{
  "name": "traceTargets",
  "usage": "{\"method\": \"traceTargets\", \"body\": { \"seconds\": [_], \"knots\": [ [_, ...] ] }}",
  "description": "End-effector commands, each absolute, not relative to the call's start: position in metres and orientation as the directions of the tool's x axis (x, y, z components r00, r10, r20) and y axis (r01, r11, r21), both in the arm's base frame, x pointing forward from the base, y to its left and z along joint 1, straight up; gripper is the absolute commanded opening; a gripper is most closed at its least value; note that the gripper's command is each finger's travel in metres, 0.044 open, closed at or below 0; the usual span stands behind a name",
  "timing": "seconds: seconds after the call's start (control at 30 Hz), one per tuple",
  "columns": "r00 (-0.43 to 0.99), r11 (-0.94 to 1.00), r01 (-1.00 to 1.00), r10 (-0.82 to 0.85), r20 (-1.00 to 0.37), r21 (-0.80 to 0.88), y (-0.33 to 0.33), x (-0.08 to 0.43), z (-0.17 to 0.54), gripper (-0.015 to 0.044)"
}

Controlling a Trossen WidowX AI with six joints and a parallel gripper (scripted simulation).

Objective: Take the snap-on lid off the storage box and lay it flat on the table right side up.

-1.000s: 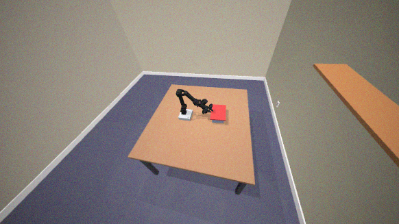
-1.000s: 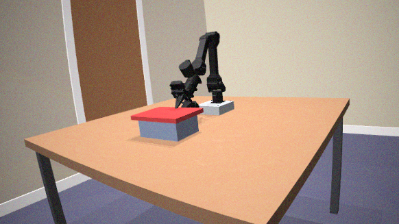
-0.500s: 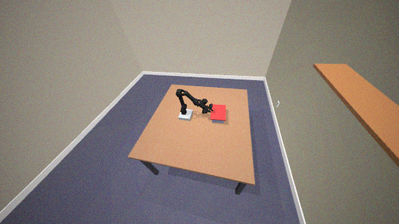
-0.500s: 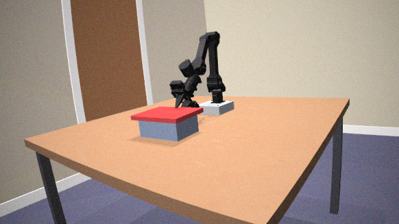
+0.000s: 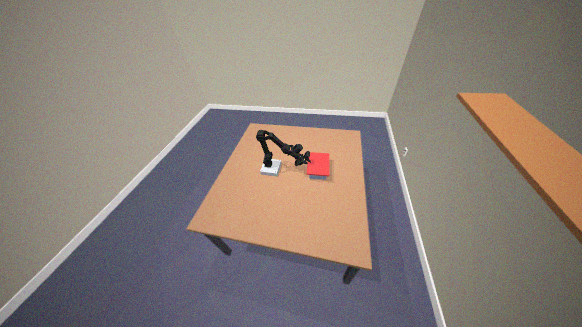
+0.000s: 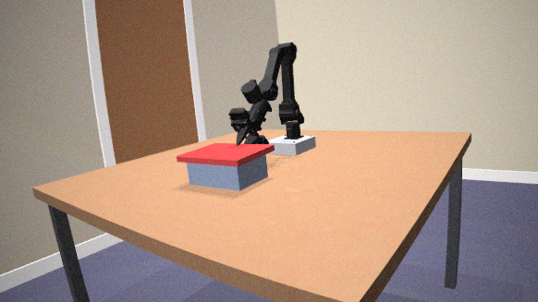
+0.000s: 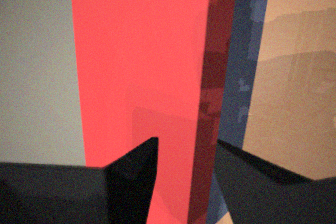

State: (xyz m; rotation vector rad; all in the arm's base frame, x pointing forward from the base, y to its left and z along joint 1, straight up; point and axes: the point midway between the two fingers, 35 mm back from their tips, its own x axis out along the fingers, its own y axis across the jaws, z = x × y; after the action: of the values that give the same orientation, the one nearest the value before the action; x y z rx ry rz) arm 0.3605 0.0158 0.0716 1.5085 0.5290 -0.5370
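Observation:
A flat red lid (image 5: 319, 164) (image 6: 224, 152) (image 7: 144, 65) sits level on top of the blue-grey storage box (image 5: 318, 177) (image 6: 213, 175) (image 7: 239, 100). Its rim overhangs the box walls. My gripper (image 5: 308, 158) (image 6: 241, 145) (image 7: 187, 139) is open around the lid's edge on the side facing the robot base. In the wrist view one finger lies over the lid's top and the other is beyond its rim, beside the box wall. The far finger's tip is hidden behind the lid in the exterior view. No gap shows between lid and box.
The box stands on the wooden table (image 5: 280, 208) (image 6: 324, 206). The robot's pale base (image 5: 272, 171) (image 6: 305, 145) stands a short way from the box, and the arm arches over the table between them. A wooden shelf (image 5: 525, 148) shows at the right of the top view.

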Motion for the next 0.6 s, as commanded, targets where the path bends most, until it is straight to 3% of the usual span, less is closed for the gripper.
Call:
{"method": "traceTargets", "body": {
  "seconds": [0.0,0.57],
  "knots": [
    [0.782,-0.006,0.624,-0.003,-0.624,0.782,0.0158,0.3602,0.0758,0.0000],
    [0.782,-0.006,0.624,-0.003,-0.624,0.782,0.0158,0.3596,0.0792,0.0000]
  ]
}}
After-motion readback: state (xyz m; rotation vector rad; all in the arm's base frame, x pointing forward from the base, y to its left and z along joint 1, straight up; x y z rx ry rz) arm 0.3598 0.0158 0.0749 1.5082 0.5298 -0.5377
